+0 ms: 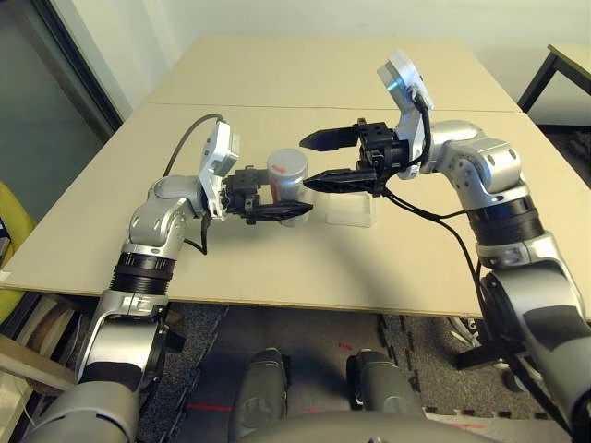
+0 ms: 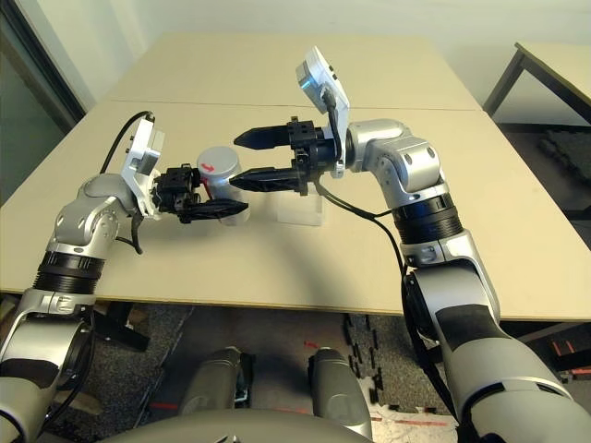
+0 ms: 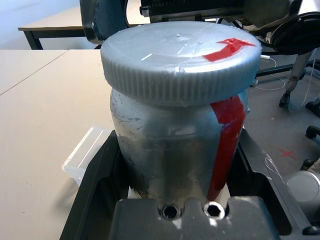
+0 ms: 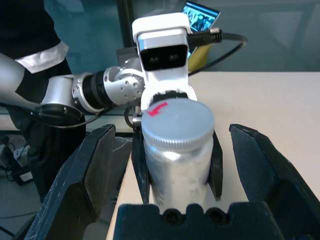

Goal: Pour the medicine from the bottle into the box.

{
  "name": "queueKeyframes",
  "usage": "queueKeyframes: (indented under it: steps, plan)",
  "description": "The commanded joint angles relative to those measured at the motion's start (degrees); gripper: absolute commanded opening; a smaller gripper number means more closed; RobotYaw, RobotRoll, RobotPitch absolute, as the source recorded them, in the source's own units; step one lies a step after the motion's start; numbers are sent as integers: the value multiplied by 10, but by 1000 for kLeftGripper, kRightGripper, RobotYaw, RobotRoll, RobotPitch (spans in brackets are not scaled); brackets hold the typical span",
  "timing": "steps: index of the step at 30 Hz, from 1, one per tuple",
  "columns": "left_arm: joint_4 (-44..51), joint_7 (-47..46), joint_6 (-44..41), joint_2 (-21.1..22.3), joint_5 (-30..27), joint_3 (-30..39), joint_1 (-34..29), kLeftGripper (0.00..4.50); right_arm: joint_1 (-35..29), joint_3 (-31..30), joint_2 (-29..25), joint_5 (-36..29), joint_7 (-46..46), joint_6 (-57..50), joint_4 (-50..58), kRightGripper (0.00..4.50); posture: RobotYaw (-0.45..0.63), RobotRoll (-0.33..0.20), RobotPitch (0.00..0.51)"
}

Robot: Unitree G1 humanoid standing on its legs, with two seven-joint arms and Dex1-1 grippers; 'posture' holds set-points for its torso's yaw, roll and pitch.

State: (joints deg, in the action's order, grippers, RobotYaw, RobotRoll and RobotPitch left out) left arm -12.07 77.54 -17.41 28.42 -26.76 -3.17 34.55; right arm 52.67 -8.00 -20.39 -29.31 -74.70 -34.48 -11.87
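Grey-white plastic, the bottle (image 1: pixel 287 175) is clamped in the left gripper (image 1: pixel 277 205) above the desk (image 1: pixel 305 83), cap on, beside the clear box (image 1: pixel 350 211). Head views show the right gripper (image 1: pixel 323 159) spread wide just short of the cap. Left wrist view reveals the red stripe running down the label. Right wrist view shows the red mark on the cap's top.
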Motion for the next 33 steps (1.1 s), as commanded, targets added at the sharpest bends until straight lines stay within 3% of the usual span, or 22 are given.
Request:
queueKeyframes:
  steps: [1, 17, 31, 33]
  plan:
    - [3, -2, 3, 2, 0, 2, -5, 2827, 16, -1, 9, 1, 7, 6, -1, 4500, -53, 0, 35]
    - [9, -7, 5, -2, -1, 0, -15, 2827, 63, -37, 69, 71, 11, 86, -101, 4500, -47, 0, 26]
    - [12, -8, 5, -1, -1, 1, -15, 2827, 58, -33, 76, 74, -4, 76, -98, 4500, -46, 0, 27]
    - [12, -8, 4, -1, -1, 1, -15, 2827, 58, -32, 77, 73, -5, 72, -96, 4139, -46, 0, 28]
